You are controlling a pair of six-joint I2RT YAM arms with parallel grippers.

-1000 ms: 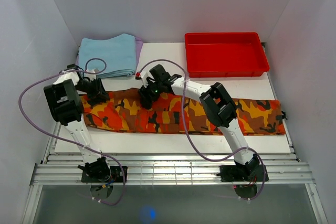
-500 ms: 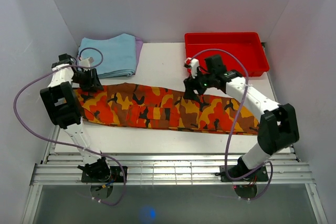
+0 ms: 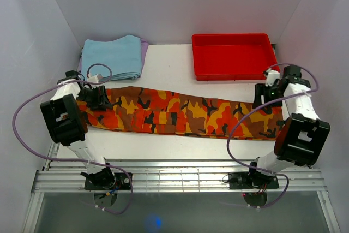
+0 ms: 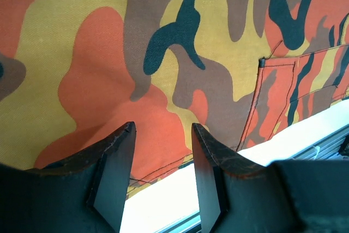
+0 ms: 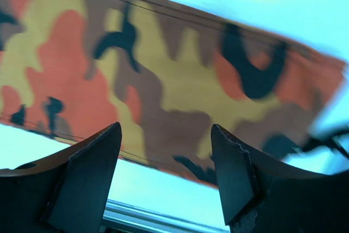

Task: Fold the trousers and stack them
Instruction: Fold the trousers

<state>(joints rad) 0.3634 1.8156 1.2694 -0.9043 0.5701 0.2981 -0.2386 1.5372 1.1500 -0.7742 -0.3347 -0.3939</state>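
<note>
**Camouflage trousers lie full length across the counter, both pincers open over them**

At the far left of the counter (image 3: 166, 75) sits a folded light blue cloth (image 3: 112, 57) on top of a purple one. Just in front of it, the overhead view puts the left arm at the left end of the trousers (image 3: 180, 115), though it is too coarse there to show how the jaws stand. The left wrist view settles this. The left pincer (image 4: 162, 126) is moderately open with nothing between its fingers (image 4: 114, 173), and orange, yellow and black cloth lies beneath it. The same view shows a stitched pocket seam (image 4: 272, 94) to the right and the hem along a strip of white counter, details also visible from above.

From above, the trousers run as one long band from the left edge to the right, folded lengthwise and flat, slanting slightly nearer toward the right end. A red plastic tray (image 3: 234, 55) stands at the far right corner, clear of the cloth.

At the right end, the right arm bends over the leg. Its wrist view, blurred, shows the right pincer (image 5: 166, 126) spread wide and gripping nothing. The leg crosses beneath it as a slanted strip, with bare counter on both sides.
</note>
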